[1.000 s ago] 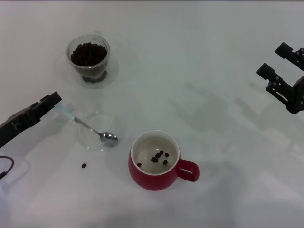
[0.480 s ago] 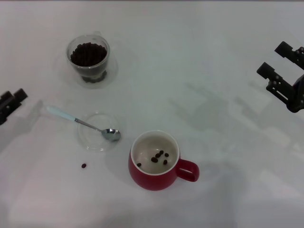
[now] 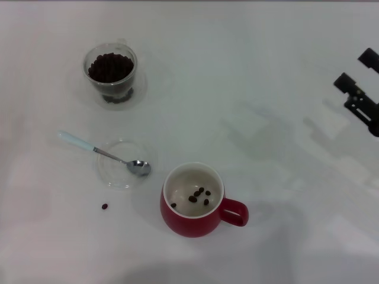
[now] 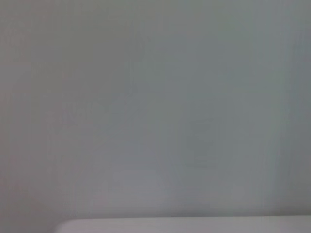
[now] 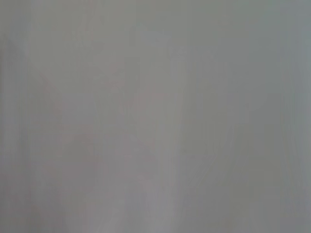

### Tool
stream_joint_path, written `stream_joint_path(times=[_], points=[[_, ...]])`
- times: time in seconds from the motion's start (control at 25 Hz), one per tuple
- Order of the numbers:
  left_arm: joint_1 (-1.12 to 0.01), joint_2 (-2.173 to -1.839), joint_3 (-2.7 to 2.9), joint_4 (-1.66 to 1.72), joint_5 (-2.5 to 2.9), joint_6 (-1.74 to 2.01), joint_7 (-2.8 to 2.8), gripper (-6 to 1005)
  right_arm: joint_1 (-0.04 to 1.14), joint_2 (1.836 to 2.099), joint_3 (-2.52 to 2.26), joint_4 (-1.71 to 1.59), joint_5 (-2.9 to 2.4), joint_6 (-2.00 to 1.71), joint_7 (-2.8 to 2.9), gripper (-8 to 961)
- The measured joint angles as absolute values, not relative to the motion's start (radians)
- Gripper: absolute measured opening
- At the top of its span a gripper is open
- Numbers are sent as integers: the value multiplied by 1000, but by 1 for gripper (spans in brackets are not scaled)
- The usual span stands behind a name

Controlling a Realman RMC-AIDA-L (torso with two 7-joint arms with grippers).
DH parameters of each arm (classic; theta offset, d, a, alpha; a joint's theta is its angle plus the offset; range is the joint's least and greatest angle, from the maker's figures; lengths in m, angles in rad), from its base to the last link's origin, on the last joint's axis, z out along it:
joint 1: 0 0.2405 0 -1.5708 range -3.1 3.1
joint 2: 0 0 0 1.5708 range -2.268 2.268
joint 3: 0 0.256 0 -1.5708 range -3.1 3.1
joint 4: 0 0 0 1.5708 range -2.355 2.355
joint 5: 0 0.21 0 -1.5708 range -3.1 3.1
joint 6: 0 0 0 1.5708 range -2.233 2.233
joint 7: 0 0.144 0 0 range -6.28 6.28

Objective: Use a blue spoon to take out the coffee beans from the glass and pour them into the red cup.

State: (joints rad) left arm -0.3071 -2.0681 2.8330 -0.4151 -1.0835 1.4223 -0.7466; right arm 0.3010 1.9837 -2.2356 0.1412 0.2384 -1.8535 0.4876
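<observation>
In the head view the blue spoon [image 3: 102,153] lies on the table, its metal bowl resting in a flat clear dish [image 3: 121,164] and its pale blue handle pointing left. The glass [image 3: 110,73], full of coffee beans [image 3: 109,66], stands at the back left. The red cup [image 3: 194,201] stands at the front centre with several beans inside and its handle to the right. One loose bean [image 3: 104,206] lies on the table. My right gripper [image 3: 356,81] is open and empty at the right edge. My left gripper is out of view. Both wrist views show only bare surface.
The white table [image 3: 266,89] holds nothing else in view.
My left gripper has let go of the spoon's handle and pulled out of view to the left. The spoon stayed in the dish. My right gripper has drifted to the right.
</observation>
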Motion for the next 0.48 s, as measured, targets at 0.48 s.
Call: stream_joint_path(times=[0.48], points=[[-263, -2075, 2833, -295, -1259, 1366, -506, 552, 192, 1999, -2235, 140, 427, -1957, 384, 654]])
